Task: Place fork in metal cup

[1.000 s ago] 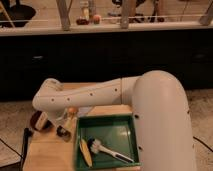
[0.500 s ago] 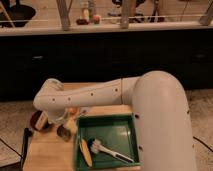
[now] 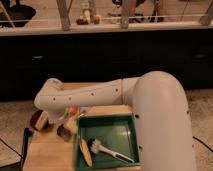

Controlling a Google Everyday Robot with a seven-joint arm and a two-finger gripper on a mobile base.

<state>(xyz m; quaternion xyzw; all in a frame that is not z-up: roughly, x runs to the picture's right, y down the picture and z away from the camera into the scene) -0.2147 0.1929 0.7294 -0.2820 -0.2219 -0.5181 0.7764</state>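
Observation:
My white arm reaches from the right across a wooden table to the left. Under its far end hangs the gripper, just left of the green tray's far-left corner, with its jaws standing wide. Directly below it on the wood sits the small round metal cup with a dark inside. I cannot make out the fork; it is hidden or out of view.
A green tray holds a white-headed brush and a yellow object. A dark brown round bowl stands left of the cup. Dark cabinets and a counter with bottles rise behind the table.
The arm's far end and the gripper have stayed still. The cup, bowl and tray have stayed where they were.

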